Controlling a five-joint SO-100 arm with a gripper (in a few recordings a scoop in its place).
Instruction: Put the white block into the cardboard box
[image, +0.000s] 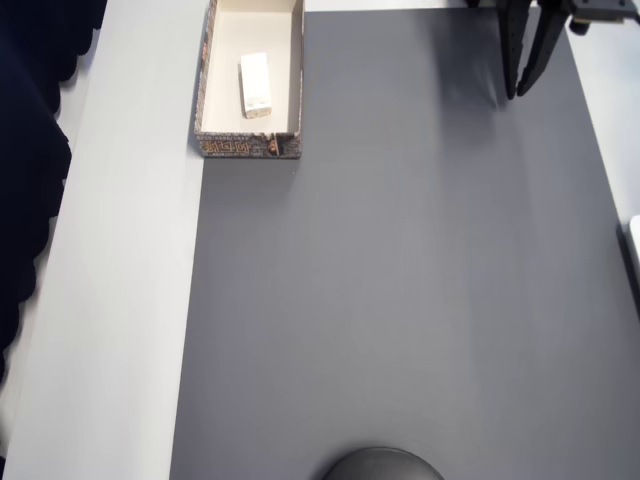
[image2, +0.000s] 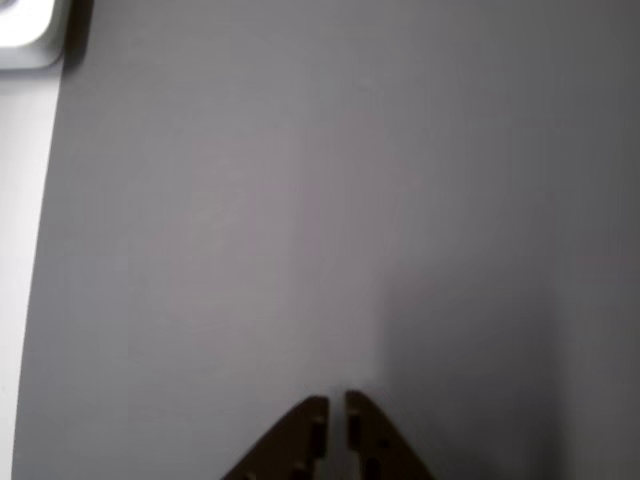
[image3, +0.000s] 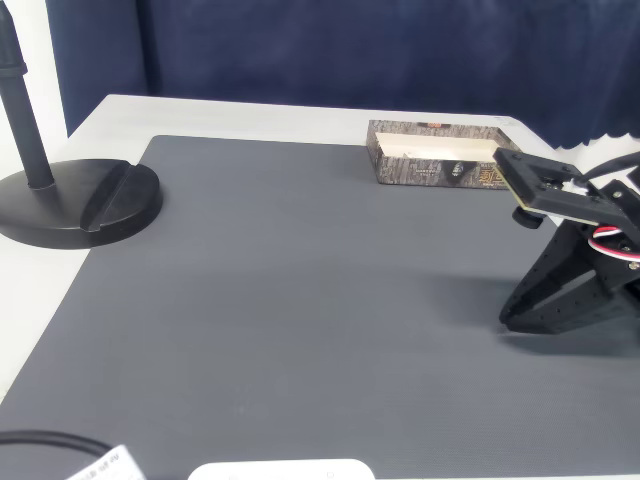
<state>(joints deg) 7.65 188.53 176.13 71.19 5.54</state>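
While the white block (image: 256, 84) is lying flat inside the cardboard box (image: 213, 80), well apart from the jaws | jaws (image2: 334, 404) are sitting nearly closed, gripping nothing, tips over bare grey mat (image: 400, 280) | box is resting at the mat's edge on the bench (image: 120, 300)

matt grey mat (image: 400, 280) — faintly ribbed, smooth white block (image: 256, 84), speckled printed cardboard box (image: 230, 146), matt black fingers (image2: 310, 425)

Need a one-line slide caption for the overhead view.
White block lying inside the cardboard box at the grey mat's edge; gripper apart, empty.
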